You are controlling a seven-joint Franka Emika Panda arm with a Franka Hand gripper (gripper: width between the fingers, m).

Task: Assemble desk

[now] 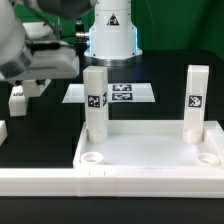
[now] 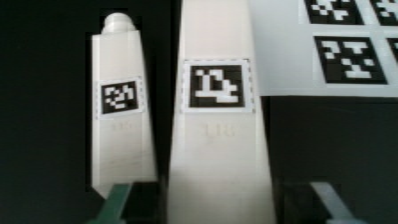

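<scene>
Exterior view, dial on picture centre: the desk top (image 1: 150,148) sits on the black bench (image 1: 40,140) from 5 to 6 o'clock, with the low white rail (image 1: 35,180) along its near edge at 7. One standing leg (image 1: 95,100) is upright at the top's far corner near 11, and a second standing leg (image 1: 195,100) is at the other far corner at 2. Each carries a black-and-white square tag. The marker board (image 1: 110,93) lies flat at 12 behind them. The arm (image 1: 30,50) crowds 10, above a small white tagged part (image 1: 18,100) at 9. In the wrist view the hand (image 2: 221,200) straddles the centre leg (image 2: 210,120). The fingers (image 2: 121,200) actually press it. Its tag pattern looks like a 4. The neighbour leg (image 2: 116,110) lies just beside it, peg-tipped and also tagged.
</scene>
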